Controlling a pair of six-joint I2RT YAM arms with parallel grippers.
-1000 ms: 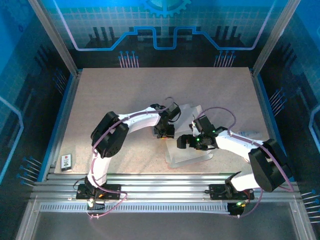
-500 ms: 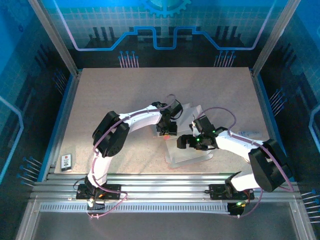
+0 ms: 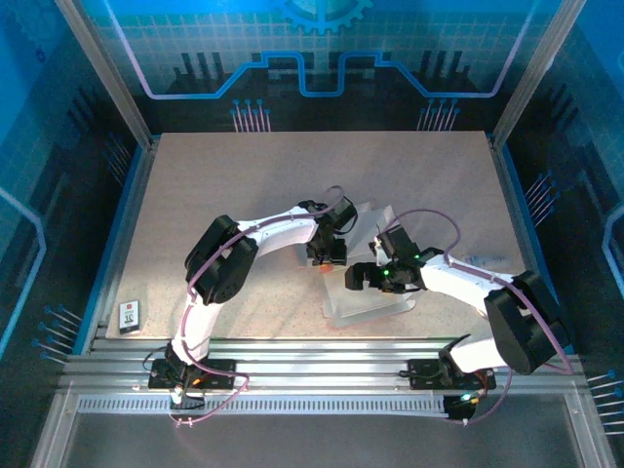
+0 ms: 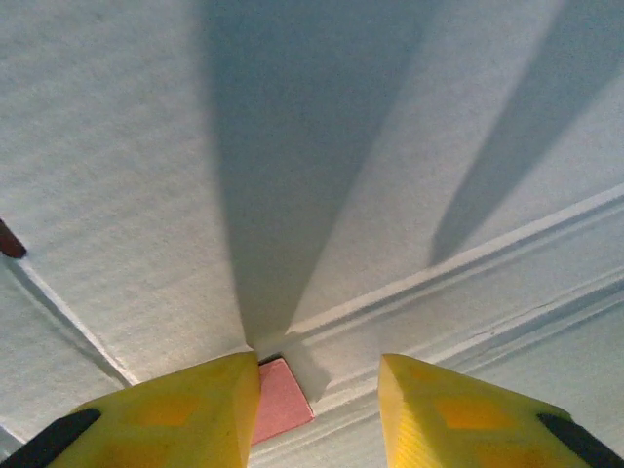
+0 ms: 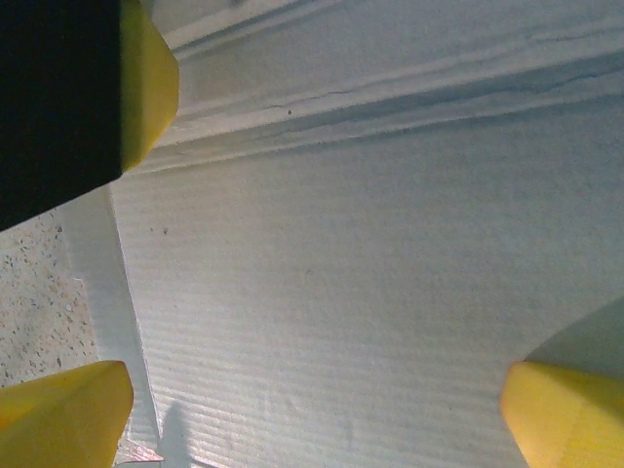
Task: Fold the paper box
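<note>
The paper box (image 3: 369,297) lies as a pale, creased sheet at the table's middle, whitish inner side up. My left gripper (image 3: 328,259) is low over its far left part. In the left wrist view the yellow fingers (image 4: 185,414) stand a little apart, the gripper (image 4: 317,375) open over the box (image 4: 341,146), with a pink flap corner (image 4: 281,400) and a white tab between them, nothing clamped. My right gripper (image 3: 356,280) hovers just to the right, over the sheet's middle. In its wrist view it (image 5: 312,395) is wide open above the ribbed white panel (image 5: 370,273).
A small dark card (image 3: 131,313) lies near the table's front left edge. Aluminium rails (image 3: 322,356) run along the front, and frame posts stand at the sides. The speckled tabletop (image 3: 224,185) stretches bare to the back and left.
The left arm has shifted slightly to the right, its gripper staying on the sheet's far left part. The right arm has not moved.
</note>
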